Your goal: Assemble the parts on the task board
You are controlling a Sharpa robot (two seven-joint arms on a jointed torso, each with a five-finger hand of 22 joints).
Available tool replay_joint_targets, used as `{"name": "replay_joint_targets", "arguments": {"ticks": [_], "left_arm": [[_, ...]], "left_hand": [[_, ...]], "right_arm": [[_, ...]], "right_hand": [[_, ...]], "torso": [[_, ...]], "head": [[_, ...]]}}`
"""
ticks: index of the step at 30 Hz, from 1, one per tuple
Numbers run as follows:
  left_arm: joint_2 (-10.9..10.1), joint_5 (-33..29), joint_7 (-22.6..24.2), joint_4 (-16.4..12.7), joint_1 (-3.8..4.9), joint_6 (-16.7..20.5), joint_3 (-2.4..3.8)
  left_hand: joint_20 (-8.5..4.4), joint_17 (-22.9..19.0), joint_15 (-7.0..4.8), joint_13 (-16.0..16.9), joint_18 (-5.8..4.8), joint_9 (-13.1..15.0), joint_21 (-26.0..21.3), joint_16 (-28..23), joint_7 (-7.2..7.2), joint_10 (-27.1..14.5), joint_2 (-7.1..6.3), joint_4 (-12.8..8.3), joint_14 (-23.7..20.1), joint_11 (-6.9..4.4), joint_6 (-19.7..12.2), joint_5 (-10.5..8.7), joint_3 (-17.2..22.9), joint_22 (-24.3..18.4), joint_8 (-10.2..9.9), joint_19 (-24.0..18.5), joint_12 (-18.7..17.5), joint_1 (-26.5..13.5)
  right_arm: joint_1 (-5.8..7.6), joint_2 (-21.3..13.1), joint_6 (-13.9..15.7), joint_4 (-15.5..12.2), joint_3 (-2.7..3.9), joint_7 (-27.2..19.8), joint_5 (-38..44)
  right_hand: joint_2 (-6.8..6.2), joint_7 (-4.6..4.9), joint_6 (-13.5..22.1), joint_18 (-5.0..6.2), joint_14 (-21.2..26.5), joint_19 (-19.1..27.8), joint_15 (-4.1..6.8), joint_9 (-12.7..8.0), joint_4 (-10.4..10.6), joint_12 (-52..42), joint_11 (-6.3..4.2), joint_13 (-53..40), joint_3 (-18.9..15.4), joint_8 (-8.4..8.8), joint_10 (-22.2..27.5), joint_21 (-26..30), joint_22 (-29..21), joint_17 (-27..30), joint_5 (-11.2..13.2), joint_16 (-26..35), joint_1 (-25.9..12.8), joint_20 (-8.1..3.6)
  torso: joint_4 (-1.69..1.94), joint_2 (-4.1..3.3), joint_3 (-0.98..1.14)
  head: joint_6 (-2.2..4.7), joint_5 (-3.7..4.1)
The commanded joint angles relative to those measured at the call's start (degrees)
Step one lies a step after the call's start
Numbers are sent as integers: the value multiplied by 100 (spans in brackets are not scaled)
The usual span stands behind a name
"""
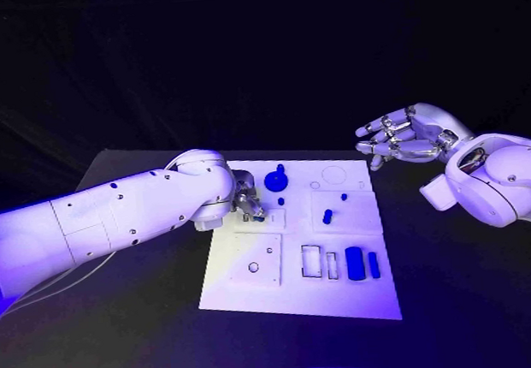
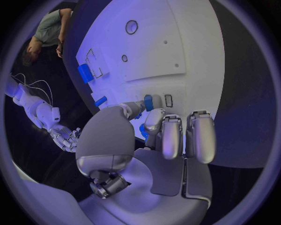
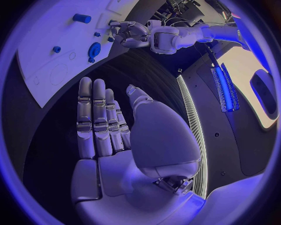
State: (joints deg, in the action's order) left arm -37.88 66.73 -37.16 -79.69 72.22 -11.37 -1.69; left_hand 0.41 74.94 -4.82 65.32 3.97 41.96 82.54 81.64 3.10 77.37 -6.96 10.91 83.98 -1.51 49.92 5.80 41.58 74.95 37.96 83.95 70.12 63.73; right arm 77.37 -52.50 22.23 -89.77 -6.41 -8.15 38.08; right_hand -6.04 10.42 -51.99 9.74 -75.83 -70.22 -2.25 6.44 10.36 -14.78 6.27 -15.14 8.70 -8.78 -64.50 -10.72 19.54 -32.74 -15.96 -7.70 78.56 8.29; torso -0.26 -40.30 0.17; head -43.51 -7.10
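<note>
Fingers of left robot hand (image 1: 245, 204) hide any grip at task board (image 1: 302, 297); right robot hand (image 1: 401, 136) hangs empty, spread.

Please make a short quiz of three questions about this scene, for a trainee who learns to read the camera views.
1. True or false: the right hand holds a blue part.
2. Which hand is over the task board? A: the left hand. B: the right hand. C: both.
3. Fill in: the round blue part sits on the board's ___ half (near or far from the robot).

Key: 1 false; 2 A; 3 far.
</note>
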Motion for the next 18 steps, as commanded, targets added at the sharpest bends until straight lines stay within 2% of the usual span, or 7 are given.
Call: {"name": "replay_joint_targets", "arguments": {"ticks": [1, 10, 14, 18], "left_arm": [[75, -104, 5, 49, -34, -322, -25], [138, -118, -6, 124, -32, -380, -25], [165, -132, -8, 153, -32, -314, -25], [188, -144, -9, 180, -31, -268, -26]], "left_hand": [[0, 378, -32, -6, -91, 4, 29, -18, -44, 23, 43, -903, 310, -14, 6, 19, 927, 7, 6, 60, 4, -18], [-9, 380, -47, -17, -91, 41, 29, -19, -71, 34, 47, -895, 311, -33, 37, -15, 903, 10, 74, 60, 3, -128], [-20, 383, -61, -7, -91, 67, 26, -19, -103, 55, 68, -736, 313, -54, 63, -71, 765, 10, 130, 60, 22, -369], [-41, 387, -83, 6, -91, 83, 23, -19, -143, 70, -8, -551, 315, -83, 98, -84, 504, 11, 183, 61, 48, -671]], "right_arm": [[-2, 2, -67, -9, 2, 7, 54], [-2, 9, -74, -4, 1, 9, 55], [-3, 13, -79, -3, 1, 10, 55], [-4, 12, -83, 0, 1, 12, 55]], "right_hand": [[2, 37, 16, 72, -8, -10, -31, -10, 6, 30, 18, 9, -35, 31, 36, 26, -5, 7, -28, 18, -29, 10], [2, 37, 16, 72, -8, -10, -31, -10, 6, 30, 18, 9, -35, 31, 36, 26, -5, 7, -28, 18, -29, 10], [6, 40, 15, 72, 1, -7, -35, -11, 5, 32, 22, 17, -39, 30, 45, 40, -22, 8, -30, 32, -31, 14], [6, 40, 15, 72, 1, -7, -35, -11, 5, 32, 22, 17, -39, 30, 45, 40, -22, 8, -30, 32, -31, 14]], "torso": [[-3, -1, 1], [15, 6, 5], [15, 7, 1], [9, 7, -1]], "head": [[-10, 4], [-24, 19], [-20, 26], [-16, 35]]}}
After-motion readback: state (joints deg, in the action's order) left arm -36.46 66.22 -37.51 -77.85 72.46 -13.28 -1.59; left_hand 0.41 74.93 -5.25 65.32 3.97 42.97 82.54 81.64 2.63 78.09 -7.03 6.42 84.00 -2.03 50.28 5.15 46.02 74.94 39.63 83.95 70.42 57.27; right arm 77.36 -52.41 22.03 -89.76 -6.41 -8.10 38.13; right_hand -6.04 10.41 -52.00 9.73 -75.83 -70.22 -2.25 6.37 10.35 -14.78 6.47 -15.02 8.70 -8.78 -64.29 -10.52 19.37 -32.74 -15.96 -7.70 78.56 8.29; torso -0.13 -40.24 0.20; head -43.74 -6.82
